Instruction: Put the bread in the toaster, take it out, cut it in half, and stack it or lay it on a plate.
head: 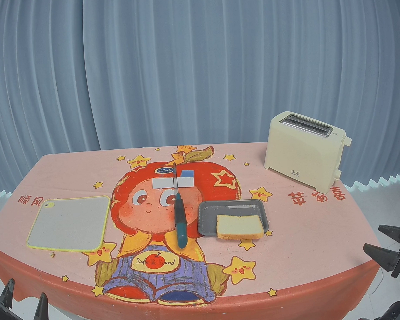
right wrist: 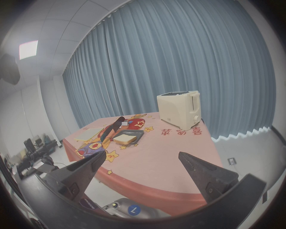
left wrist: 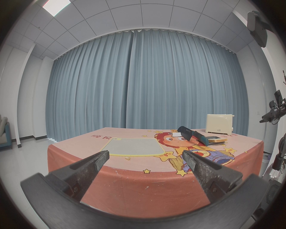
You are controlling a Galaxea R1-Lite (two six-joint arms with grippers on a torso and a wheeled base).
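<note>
Both tools are off the table's near edge, apart from all task items. The left gripper [left wrist: 145, 156] and the right gripper [right wrist: 142, 155] each have their jaws spread wide and carry nothing. The pale square slice of bread [head: 240, 226] lies flat at the near end of the dark grey rectangular tray [head: 209, 209], apparently propped on the near rim rather than seated inside. No step of the task appears begun. Just beside the tray's left wall lies the teal-handled knife [head: 180, 217], handle toward the robot. The yellow-edged grey cutting board [head: 69, 224] sits well apart at the left. The cream two-slot toaster [head: 304, 150] stands far right, close to the table's back edge. Risks noted: a soft slice may crush or tear under a hard pinch; a low approach could catch the tray rim or knock the knife; pressing bread into a slot could shove the toaster toward the edge. Open cloth lies before the tray and between tray and toaster.
</note>
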